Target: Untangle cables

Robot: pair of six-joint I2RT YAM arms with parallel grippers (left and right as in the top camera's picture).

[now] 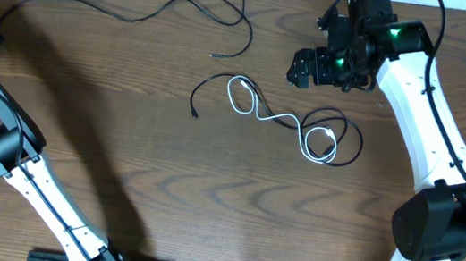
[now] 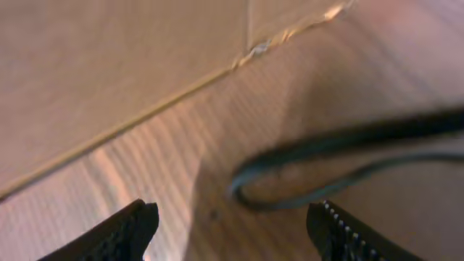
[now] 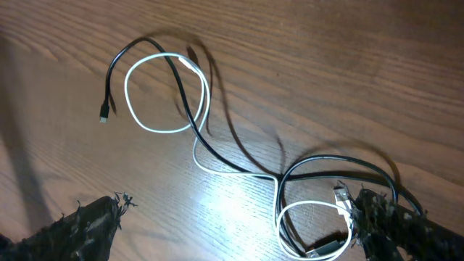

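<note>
White cable and shorter black cable lay intertwined at the centre of the table, tangle unresolved; longer black cable lay separate, far left; right gripper hovered near the tangle, jaws wide, empty; left gripper likewise open, empty

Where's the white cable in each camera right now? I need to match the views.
Overhead: the white cable lies at mid-table, looped at both ends and tangled with a dark cord.
Right wrist: it runs from a loop at upper left to a loop at lower right.
Left wrist: not in it; only a black cable shows.
Shared landmark: the black plug end just left of the left white loop, in overhead and right wrist.
</note>
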